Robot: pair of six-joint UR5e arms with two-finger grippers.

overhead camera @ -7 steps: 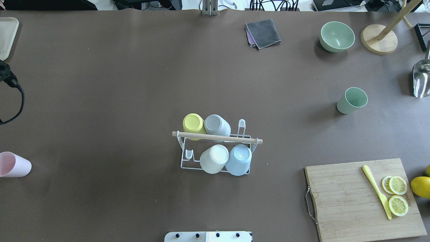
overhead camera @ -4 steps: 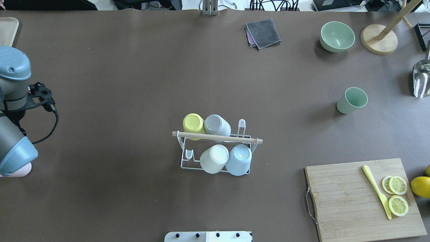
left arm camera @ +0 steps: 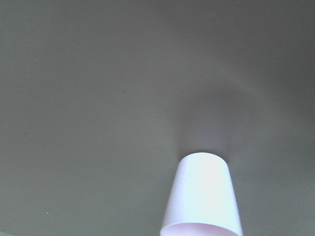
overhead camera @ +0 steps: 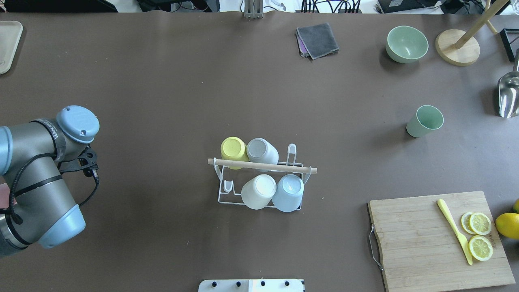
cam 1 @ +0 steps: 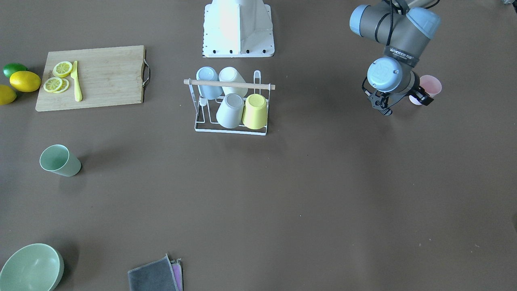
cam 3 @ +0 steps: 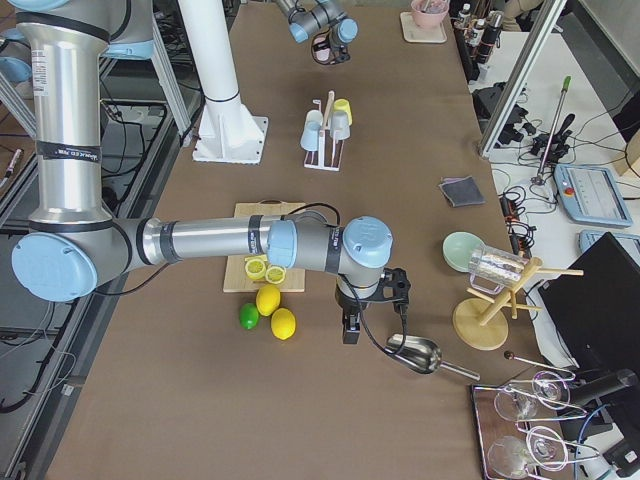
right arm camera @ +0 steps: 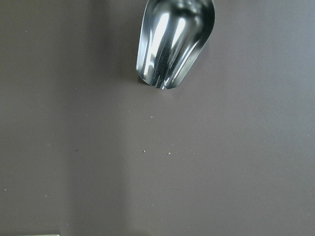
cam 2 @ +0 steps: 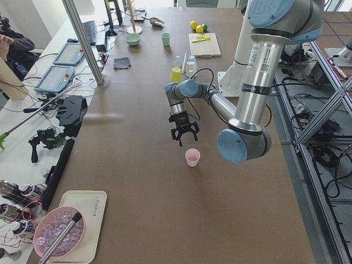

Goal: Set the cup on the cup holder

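Note:
The cup holder point(overhead camera: 263, 165) is a white wire rack with a wooden rod, at mid-table, and also shows in the front view point(cam 1: 230, 84). It holds yellow, grey, white and blue cups upside down. A pink cup point(cam 1: 430, 84) stands upright at the robot's far left point(cam 2: 192, 157) and fills the bottom of the left wrist view point(left arm camera: 204, 196). My left gripper point(cam 2: 185, 136) hangs above the table just beside it, fingers apart and empty. A green cup point(overhead camera: 425, 121) stands at the right. My right gripper point(cam 3: 350, 322) shows only in the exterior right view, empty, so I cannot tell whether it is open or closed.
A cutting board point(overhead camera: 425, 251) carries lemon slices and a yellow knife, with lemons point(overhead camera: 507, 225) beside it. A metal scoop point(right arm camera: 174, 42) lies under the right wrist. A green bowl point(overhead camera: 406, 44), grey cloth point(overhead camera: 317, 39) and wooden stand point(overhead camera: 457, 47) sit at the far edge.
My left arm has swung in from the left edge of the overhead view and now covers the pink cup there. The rack, its cups and the green cup have not moved.

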